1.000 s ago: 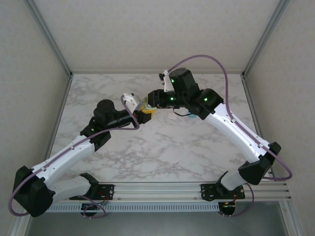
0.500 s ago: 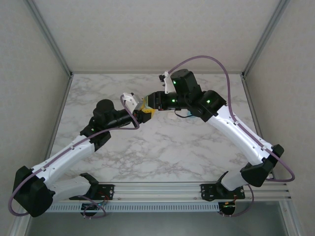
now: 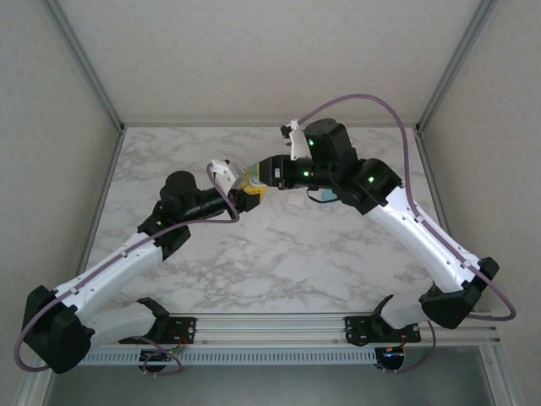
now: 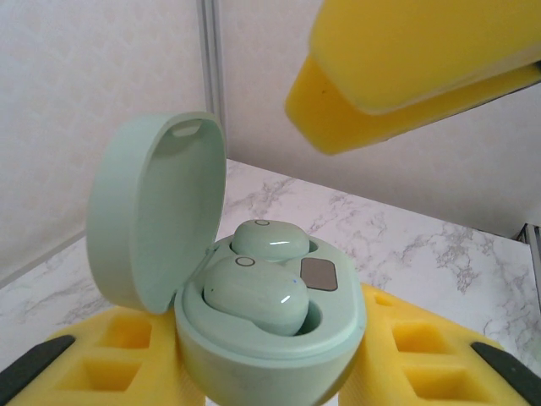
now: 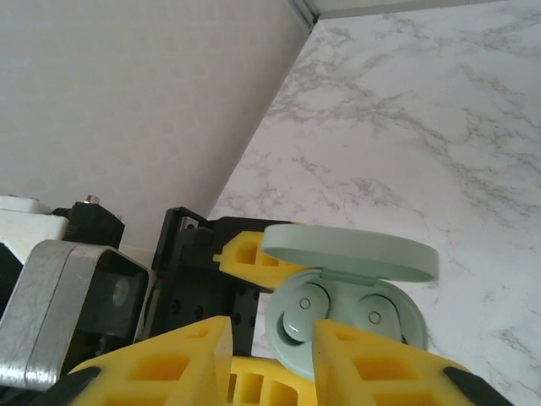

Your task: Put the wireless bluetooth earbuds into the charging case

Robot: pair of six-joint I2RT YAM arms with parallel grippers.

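The right gripper [image 5: 272,331] is letting go! Its yellow fingers have been easing apart over the last second and now stand with an empty gap between them, just above the charging case [image 5: 406,321]. In the overhead view its arm has swung its elbow out toward the table's right edge, while the wrist stays close by the case.

The left gripper [image 4: 270,372] hasn't budged. It is clamped on the mint green case, one finger on each side, holding it in the air over the far half of the table [image 3: 279,254], a little left of centre. The lid [image 4: 156,211] stands open, and inside are both mint green earbuds [image 4: 254,294], side by side in their wells. My read is that this pair is seated, and closing the lid looks like the next job.
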